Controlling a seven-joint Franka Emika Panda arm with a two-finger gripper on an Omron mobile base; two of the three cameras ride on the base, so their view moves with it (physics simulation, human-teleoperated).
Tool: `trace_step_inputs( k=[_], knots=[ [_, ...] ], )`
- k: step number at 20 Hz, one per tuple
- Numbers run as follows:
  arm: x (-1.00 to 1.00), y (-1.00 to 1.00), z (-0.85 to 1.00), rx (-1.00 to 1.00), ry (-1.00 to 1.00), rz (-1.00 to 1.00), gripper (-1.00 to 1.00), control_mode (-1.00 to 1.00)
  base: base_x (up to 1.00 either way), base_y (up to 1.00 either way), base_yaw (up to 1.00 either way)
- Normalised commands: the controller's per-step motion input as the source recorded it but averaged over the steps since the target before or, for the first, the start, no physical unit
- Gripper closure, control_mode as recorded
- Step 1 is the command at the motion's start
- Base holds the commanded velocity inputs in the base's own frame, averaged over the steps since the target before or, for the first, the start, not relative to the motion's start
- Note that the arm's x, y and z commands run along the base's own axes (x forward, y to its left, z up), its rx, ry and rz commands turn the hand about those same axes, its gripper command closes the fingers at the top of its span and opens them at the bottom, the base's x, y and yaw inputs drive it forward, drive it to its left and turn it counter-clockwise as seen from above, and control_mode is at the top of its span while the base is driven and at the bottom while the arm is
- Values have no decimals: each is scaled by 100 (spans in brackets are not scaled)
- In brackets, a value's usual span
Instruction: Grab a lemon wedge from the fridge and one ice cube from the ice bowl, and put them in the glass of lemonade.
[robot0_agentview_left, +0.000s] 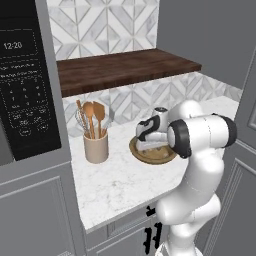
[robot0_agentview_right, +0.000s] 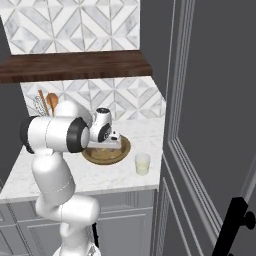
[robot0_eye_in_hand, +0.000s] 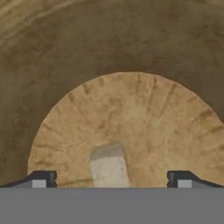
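Where fingers (robot0_eye_in_hand: 112, 178) gape, ice bowl (robot0_eye_in_hand: 131, 52) with cube (robot0_eye_in_hand: 109, 165)

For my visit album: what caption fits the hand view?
Open end effector poised low inside the wooden ice bowl, straddling one pale ice cube.

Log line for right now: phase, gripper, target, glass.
phase: ice pick | gripper: open, low inside ice bowl, tips astride ice cube, not yet closed | glass of lemonade: on counter beside bowl
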Motion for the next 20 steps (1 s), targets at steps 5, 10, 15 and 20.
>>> trace_step_inputs(
  k=[5, 10, 15, 20],
  knots=[
    [-18, 13, 8, 0, -7, 0, -100, -100, 0, 0, 0],
    [1, 6, 15, 0, 0, 0, -100, -100, 0, 0, 0],
    [21, -18, 14, 0, 1, 1, -100, -100, 0, 0, 0],
    [19, -7, 14, 0, 2, 0, -100, -100, 0, 0, 0]
  ],
)
